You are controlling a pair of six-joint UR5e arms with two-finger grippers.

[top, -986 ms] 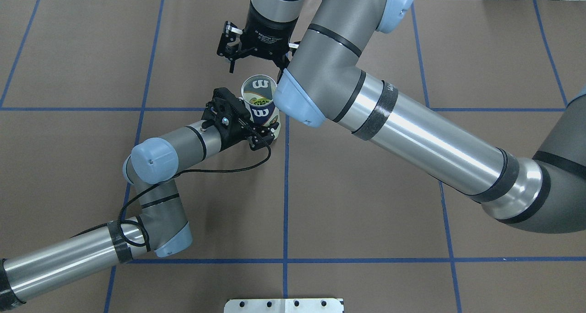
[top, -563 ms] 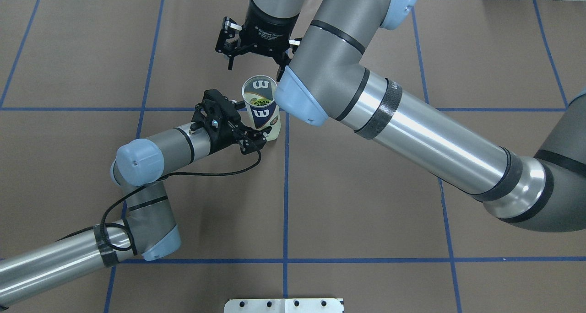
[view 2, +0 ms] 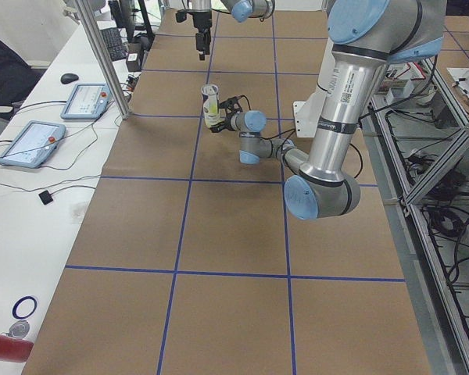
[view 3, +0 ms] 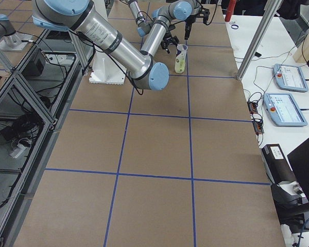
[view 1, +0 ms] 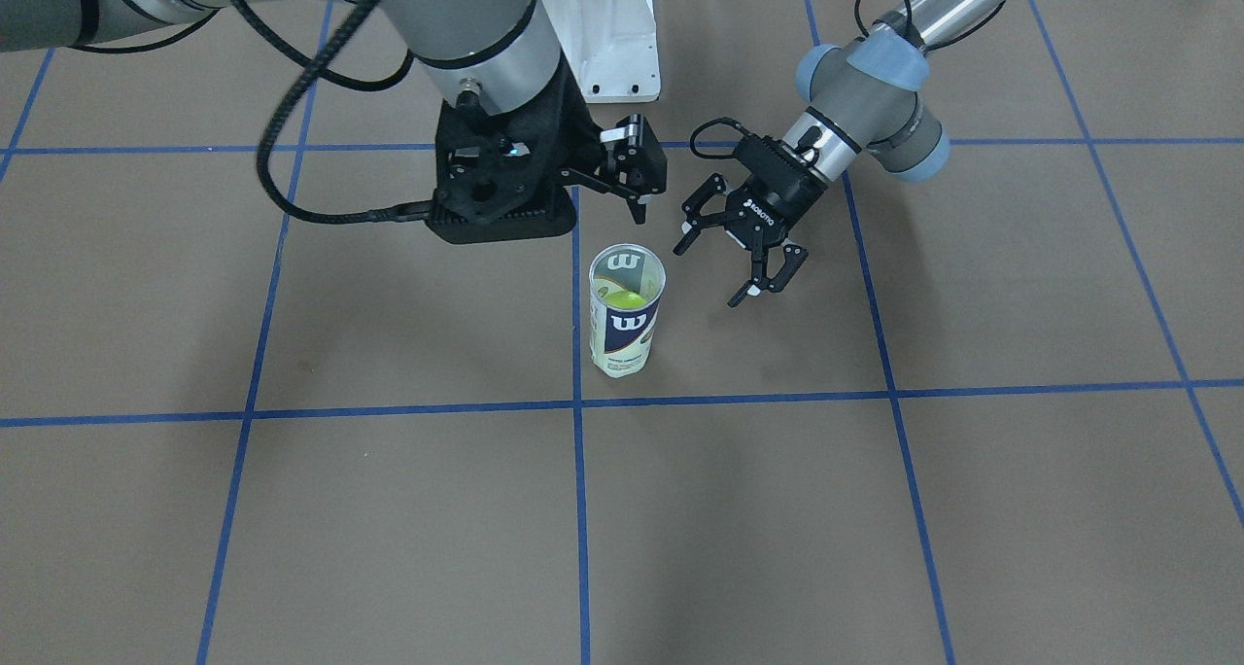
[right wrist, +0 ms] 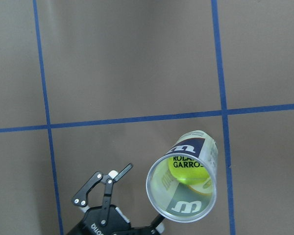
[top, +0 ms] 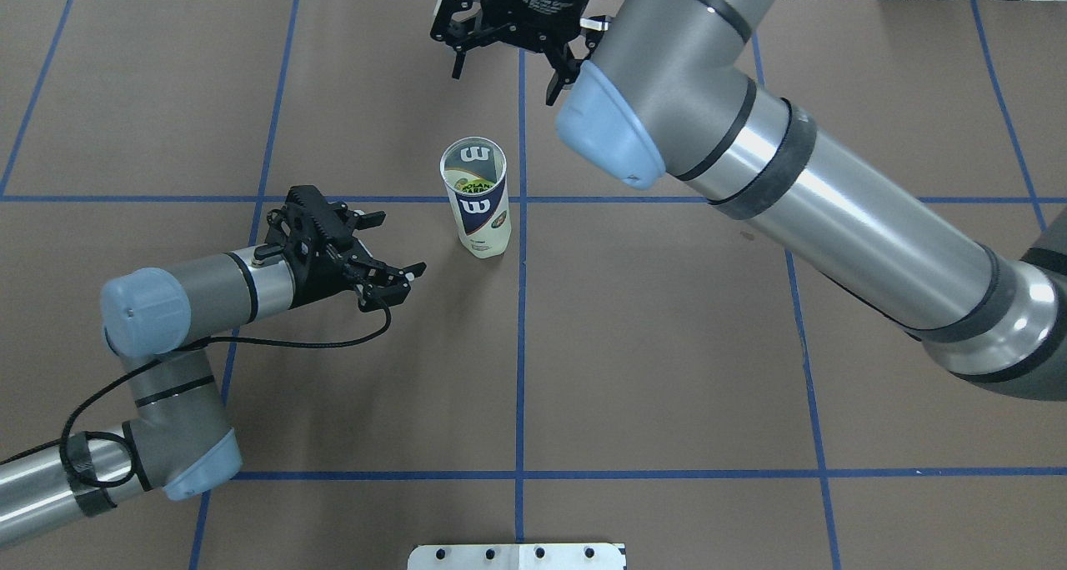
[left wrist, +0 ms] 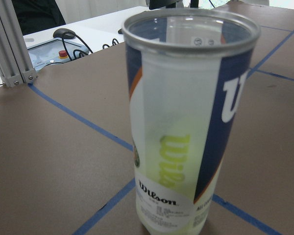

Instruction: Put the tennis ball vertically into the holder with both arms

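holder stands upright, tennis ball inside; left tool and right tool gape empty, apart from it.

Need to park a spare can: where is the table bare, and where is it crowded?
Bare: the table row on the operators' side of the can, past the blue line; also the square to the can's right, under the right arm. Crowded: the open left claw beside the can, the open right claw overhead.
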